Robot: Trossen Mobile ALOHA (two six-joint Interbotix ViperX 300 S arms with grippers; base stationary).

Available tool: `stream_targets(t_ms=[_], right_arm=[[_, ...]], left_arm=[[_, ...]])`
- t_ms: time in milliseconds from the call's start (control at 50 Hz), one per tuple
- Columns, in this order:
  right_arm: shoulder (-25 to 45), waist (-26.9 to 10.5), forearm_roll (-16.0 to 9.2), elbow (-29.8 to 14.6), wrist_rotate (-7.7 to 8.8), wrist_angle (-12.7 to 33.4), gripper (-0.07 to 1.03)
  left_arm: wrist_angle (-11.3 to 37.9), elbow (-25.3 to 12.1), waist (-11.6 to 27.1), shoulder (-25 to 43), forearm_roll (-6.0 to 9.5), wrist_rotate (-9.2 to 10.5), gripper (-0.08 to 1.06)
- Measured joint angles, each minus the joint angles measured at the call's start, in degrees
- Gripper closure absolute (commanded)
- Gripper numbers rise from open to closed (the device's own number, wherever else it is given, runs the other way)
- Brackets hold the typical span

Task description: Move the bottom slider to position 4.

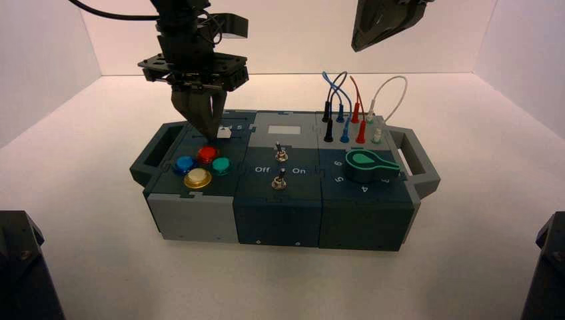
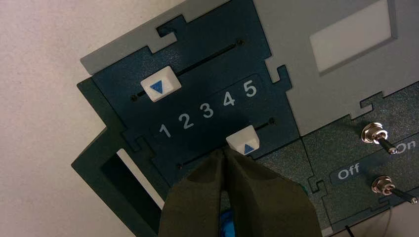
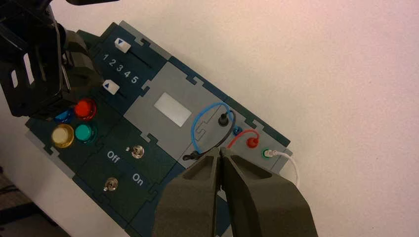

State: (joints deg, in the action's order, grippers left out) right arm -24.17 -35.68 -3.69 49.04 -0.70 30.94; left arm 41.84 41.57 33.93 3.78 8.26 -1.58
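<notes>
The bottom slider [image 2: 242, 140] is a small white knob with a blue triangle on a dark slot. In the left wrist view it sits about level with the printed 4 [image 2: 229, 99] in the row 1 2 3 4 5. My left gripper [image 2: 225, 150] is shut, and its fingertips touch the knob on the side towards the low numbers. In the high view the left gripper [image 1: 214, 133] stands over the box's left rear, beside the knob [image 1: 224, 133]. My right gripper [image 3: 220, 153] is shut and empty, raised above the box's right rear [image 1: 386, 23].
The top slider [image 2: 159, 88] sits between 1 and 2. Red [image 1: 206, 154], blue [image 1: 184, 164], teal [image 1: 221, 165] and yellow [image 1: 198, 178] push-buttons lie just in front of the left gripper. Two toggle switches [image 1: 281, 155] are mid-box, with a green dial [image 1: 365, 164] and plugged wires [image 1: 353, 113] to the right.
</notes>
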Motion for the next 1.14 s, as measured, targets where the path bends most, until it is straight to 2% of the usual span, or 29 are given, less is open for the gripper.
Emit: stream_targets(t_ms=[660, 820, 1140], right_arm=[[0.09, 0.00, 0.18, 0.00, 0.00, 0.00, 0.99], [0.09, 0.09, 0.70, 0.26, 0.00, -0.09, 0.99], [0.09, 0.88, 1.49, 0.62, 0.00, -0.70, 0.99]], left_arm=[[0.09, 0.00, 0.44, 0.00, -0.09, -0.09, 1.01], [1.41, 1.67, 0.62, -1.58, -0.26, -0.09, 1.01], [2.29, 3.08, 0.70, -8.17, -2.64, -0.18, 1.01]])
